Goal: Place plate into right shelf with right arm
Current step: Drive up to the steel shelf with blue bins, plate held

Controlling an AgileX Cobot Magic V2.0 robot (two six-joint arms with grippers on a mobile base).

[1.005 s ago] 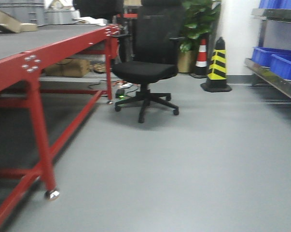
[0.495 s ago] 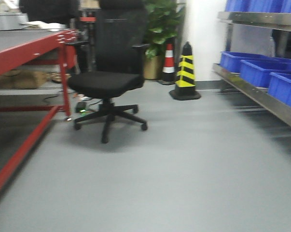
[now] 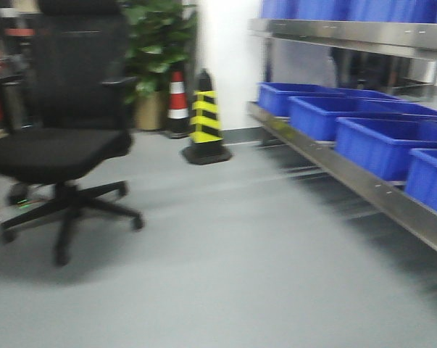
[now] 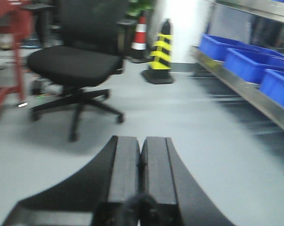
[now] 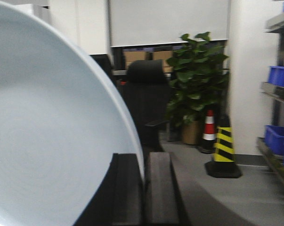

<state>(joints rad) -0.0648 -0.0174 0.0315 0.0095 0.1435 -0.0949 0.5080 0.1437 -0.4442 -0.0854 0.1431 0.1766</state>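
**Front view.** Everything here is blurred.
- Black office chair (image 3: 59, 145), left side, standing on the grey floor (image 3: 225, 290).
- Potted plant (image 3: 156, 51), behind the chair, against the back wall.
- Red-and-white cone (image 3: 177, 101), just beside a black-and-yellow cone (image 3: 204, 119), both at the foot of the wall.
- Steel shelf (image 3: 363, 190), running along the right side. The lower deck carries a row of blue bins (image 3: 381, 145), and an upper deck above it holds more blue.

**Left wrist view.**
- Left fingers (image 4: 125, 165): black, pressed flat against each other along their length, with nothing between them, hanging over bare floor.
- The chair sits beyond them, with a red worktop frame (image 4: 12, 47) at the left edge.
- The two cones stand further back. The shelf and its bins run along the right.

**Right wrist view.**
- Plate (image 5: 52, 132): white and round, filling the left half of the view and tipped up on its edge.
- Right fingers (image 5: 160, 188): black, closed on the plate's rim, which sits in the narrow gap between them.
- The plate is carried in the air, well apart from the shelf, which shows only at the far right edge with its bins.
- The chair, the plant and both cones stand in the background between the plate and the shelf.
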